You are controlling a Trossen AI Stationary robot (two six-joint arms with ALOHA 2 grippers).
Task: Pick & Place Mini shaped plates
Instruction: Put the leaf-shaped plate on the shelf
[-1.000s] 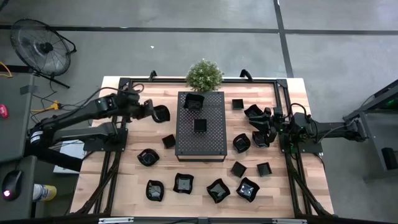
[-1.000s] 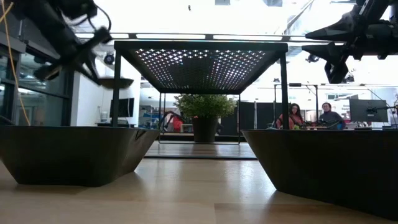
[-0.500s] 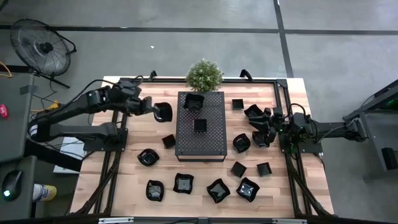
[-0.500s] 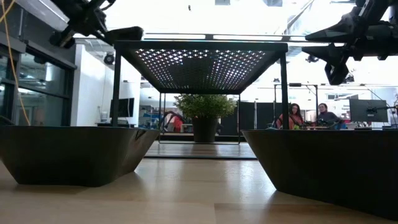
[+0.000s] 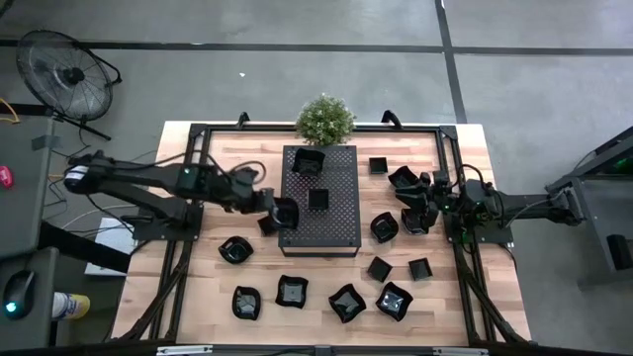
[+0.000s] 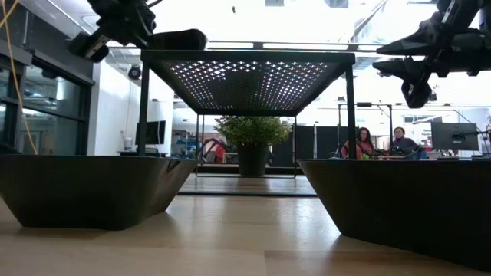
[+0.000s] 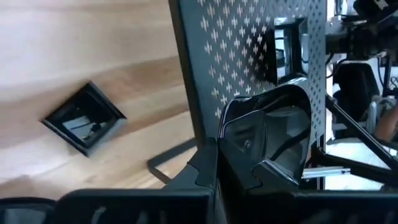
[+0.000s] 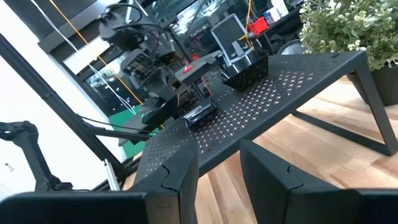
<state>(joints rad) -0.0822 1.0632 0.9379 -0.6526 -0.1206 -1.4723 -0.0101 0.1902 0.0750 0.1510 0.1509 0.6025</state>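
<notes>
One small plate, pinched in the left claw at the tray's edge, could slip and drop onto the counter, while the right claw waited half open and empty.

Counted fifteen mini shaped plates: two up on the one perforated tray, one in the left hand, twelve down on the desk. Also one potted plant at 12 o'clock, one fan, two people.

The left arm reaches across the table, its left gripper clamped on a glossy black plate. The right gripper hangs parted, empty, at the right side.
</notes>
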